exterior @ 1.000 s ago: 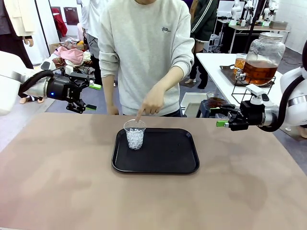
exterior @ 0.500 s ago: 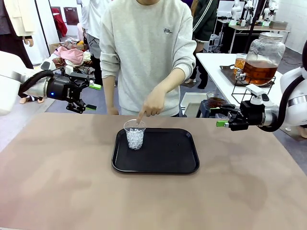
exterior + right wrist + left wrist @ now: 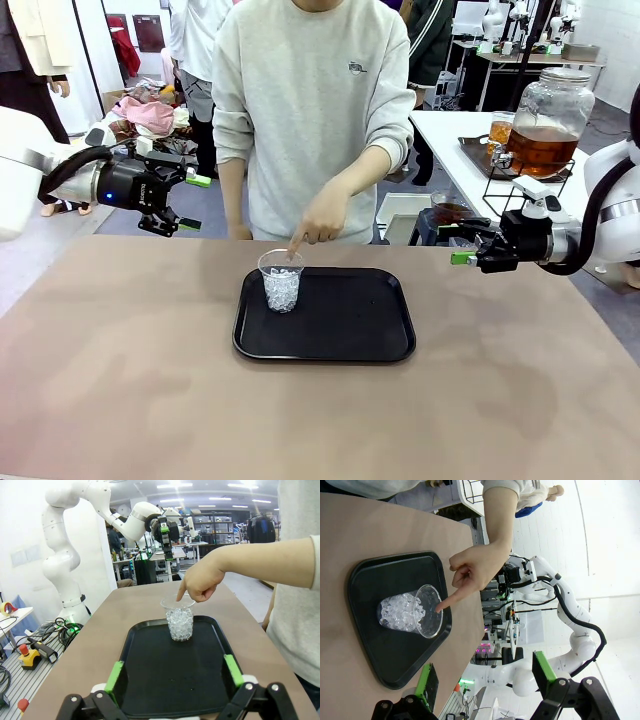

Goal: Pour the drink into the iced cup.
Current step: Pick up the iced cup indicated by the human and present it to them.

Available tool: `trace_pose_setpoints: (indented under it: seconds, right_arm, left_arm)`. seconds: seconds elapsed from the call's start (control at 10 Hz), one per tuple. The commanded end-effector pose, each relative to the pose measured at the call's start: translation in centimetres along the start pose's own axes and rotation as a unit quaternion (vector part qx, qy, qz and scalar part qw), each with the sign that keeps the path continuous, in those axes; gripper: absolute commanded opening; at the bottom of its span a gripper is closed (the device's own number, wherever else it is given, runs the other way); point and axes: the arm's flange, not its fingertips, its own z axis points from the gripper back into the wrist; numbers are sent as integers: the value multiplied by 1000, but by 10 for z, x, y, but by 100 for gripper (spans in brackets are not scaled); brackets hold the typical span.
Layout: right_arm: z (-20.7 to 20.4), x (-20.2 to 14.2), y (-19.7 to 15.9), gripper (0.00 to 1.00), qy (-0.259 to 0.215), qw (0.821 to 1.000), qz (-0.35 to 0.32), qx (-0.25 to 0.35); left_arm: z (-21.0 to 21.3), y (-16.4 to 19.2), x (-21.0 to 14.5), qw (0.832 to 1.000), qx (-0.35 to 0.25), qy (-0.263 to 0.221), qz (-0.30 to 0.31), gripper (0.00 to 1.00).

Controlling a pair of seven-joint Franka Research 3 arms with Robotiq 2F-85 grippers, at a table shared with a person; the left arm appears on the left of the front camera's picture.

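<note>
Tan tabletop up front, with a black tray between the two pincers. The iced cup sits at the tray's end nearer the left pincer, and a person's hand points at its rim. Left pincer and right pincer both gape, holding nothing. The drink is in a glass jar behind the right pincer, in a cluttered lab. Since a second ago the person has drifted slightly toward the right pincer.

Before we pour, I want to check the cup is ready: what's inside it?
Clear ice fills most of the cup. Whether any liquid lies beneath is hidden by the ice.
</note>
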Motion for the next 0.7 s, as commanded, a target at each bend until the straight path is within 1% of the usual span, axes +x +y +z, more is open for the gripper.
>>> trace_pose_setpoints:
  seconds: [0.0,0.1,0.3,0.5,0.6]
  right_arm:
    - [0,3,-2,100,1,1000,0,1]
    - [0,3,-2,100,1,1000,0,1]
    - [0,3,-2,100,1,1000,0,1]
    - [0,3,-2,100,1,1000,0,1]
    - [0,3,-2,100,1,1000,0,1]
  left_arm:
    - [1,0,1,1000,0,-2,-31,100]
    - [1,-1,2,996,-1,-3,-86,100]
    - [2,2,4,983,-11,12,-181,100]
    - [1,7,1,957,-7,-1,-289,100]
    - [0,9,-2,944,-5,3,-329,100]
